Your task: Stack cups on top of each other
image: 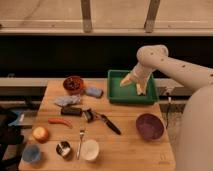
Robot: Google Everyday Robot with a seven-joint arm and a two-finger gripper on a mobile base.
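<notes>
End effector [133,85] spread wide over the green tray [117,95].
It holds nothing; matte blue cup [31,153], shiny metal cup [63,148] and smooth white cup [90,149] stand apart along the wooden table's [127,150] front edge.

Jaws spread above green tray [120,94], cups [90,149] unstacked

The gripper [134,84] hangs over the far right part of a light wooden table [125,150], whose plank top spreads mostly to its left and toward the camera. Behind the gripper, past the table's far edge, a pale ledge [25,82] runs level across the view. Above it lies a wide dark band [55,55], then a thin pale rail [50,31]. Higher still, a beige strip [40,12] is crossed by 2 grey uprights: the left post [86,14] up and left of the gripper, the right post [151,15] nearly above it. The light is dim and warm.
</notes>
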